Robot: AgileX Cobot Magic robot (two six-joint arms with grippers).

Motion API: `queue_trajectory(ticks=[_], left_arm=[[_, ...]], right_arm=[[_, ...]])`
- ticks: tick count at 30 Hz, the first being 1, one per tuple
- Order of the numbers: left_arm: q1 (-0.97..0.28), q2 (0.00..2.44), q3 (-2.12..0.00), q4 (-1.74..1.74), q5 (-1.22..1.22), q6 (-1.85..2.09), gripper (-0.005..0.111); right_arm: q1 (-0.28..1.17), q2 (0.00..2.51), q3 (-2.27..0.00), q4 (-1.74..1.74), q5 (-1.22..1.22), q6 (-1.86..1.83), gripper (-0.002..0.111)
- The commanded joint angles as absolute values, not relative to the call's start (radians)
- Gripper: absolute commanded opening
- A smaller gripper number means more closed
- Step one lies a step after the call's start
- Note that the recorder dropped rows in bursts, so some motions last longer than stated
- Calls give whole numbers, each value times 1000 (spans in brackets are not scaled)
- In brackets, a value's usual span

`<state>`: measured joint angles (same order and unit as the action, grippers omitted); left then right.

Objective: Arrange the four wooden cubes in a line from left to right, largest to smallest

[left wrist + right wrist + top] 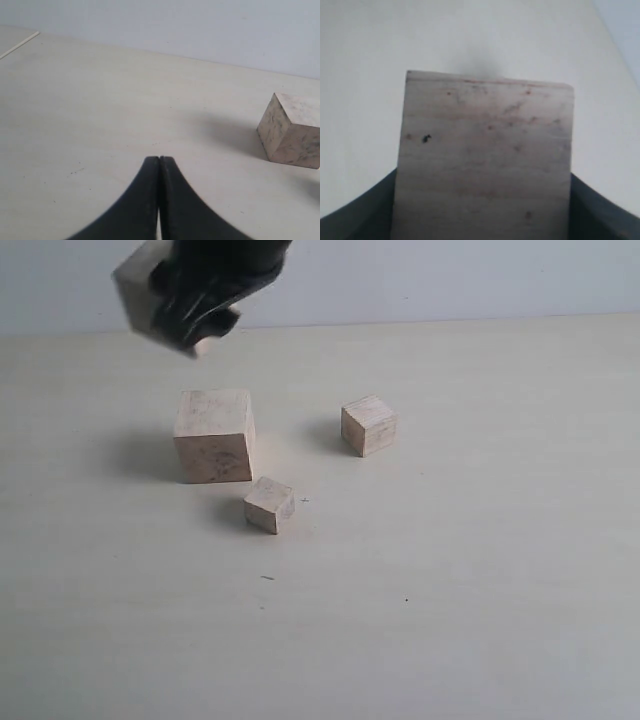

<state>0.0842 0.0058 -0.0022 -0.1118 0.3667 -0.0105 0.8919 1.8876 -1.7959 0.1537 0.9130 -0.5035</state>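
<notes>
Three wooden cubes rest on the pale table (480,600): the largest (214,435) at left of centre, the smallest (269,504) just in front of it, and a mid-sized one (369,425) to the right. A fourth cube (138,288) hangs in the air at the top left, above and behind the largest. My right gripper (190,310) is shut on it. In the right wrist view that cube (485,130) fills the space between the jaws of the right gripper (482,200). My left gripper (159,159) is shut and empty, with a smudged cube (295,130) off to one side.
The table's far edge meets a plain light wall (450,280). A thin pale strip (20,44) lies near the table's edge in the left wrist view. My left arm does not show in the exterior view.
</notes>
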Motion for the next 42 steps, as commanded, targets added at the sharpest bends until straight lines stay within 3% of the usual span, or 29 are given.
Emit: queue_trajectory(ticks=[1,10,22,28,37,40,42], left_arm=[[77,0,0,-108,356,-7,0],[77,0,0,-108,356,-7,0],[77,0,0,-108,356,-7,0],[77,0,0,-108,356,-7,0],[77,0,0,-108,356,-7,0],[77,0,0,-108,356,-7,0],[77,0,0,-108,356,-7,0]], right_arm=[[736,1854,-1800,155,937,-614,0],[519,1939,-1800,501,944,-1018,0],[513,2233,-1800,568,933,-1426,0],[513,2300,-1800,772,907,-1524,0],[513,2363,-1802,741,885,-1596,0],[513,2376,-1802,741,883,-1596,7],[513,2379,-1802,748,881,-1596,23]])
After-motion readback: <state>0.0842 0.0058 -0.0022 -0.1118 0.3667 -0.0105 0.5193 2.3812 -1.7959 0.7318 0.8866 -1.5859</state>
